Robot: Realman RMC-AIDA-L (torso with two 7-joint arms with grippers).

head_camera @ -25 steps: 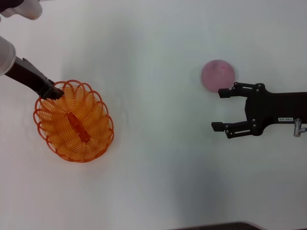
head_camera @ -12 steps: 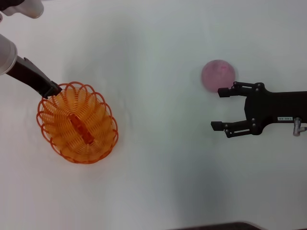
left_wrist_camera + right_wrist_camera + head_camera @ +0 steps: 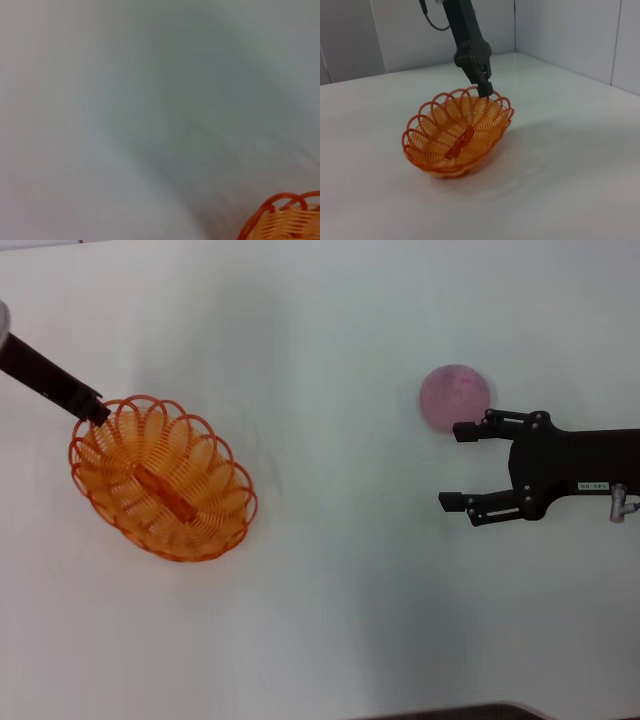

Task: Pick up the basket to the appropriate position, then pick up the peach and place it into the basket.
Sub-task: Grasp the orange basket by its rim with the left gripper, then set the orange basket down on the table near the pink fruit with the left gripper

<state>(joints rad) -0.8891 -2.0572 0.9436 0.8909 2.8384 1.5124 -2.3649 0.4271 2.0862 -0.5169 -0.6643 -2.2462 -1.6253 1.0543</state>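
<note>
At the desk's left side, near the far left corner, left gripper [image 3: 95,412] clamped on the scalloped rim of the basket [image 3: 162,478], at the rim's far-left loops; dark arm runs off toward the left edge. From the right wrist view the gripper [image 3: 484,89] comes down onto the rim from above, pinching one loop, and the basket [image 3: 457,132] sits tilted, gripped side higher, opposite side low against the white desk [image 3: 560,170]. Orange wire, oval, shallow; flat bar visible along its bottom. Cannot tell whether the low side touches the desk or hangs just above it. Left wrist view shows only a bit of orange rim [image 3: 285,220] and blurred white surface. Right gripper [image 3: 458,466] above the right half of the desk, black, tilted downward and pointing toward the left side, fingers spread apart, holding nothing. Peach [image 3: 455,397] just beyond it toward the far edge; the farther fingertip lies close against the peach's near side, contact not certain. Peach round, pale pink, resting on the desk, outside the span of the fingers. Basket and peach well apart, bare white desk [image 3: 340,570] between them.
</note>
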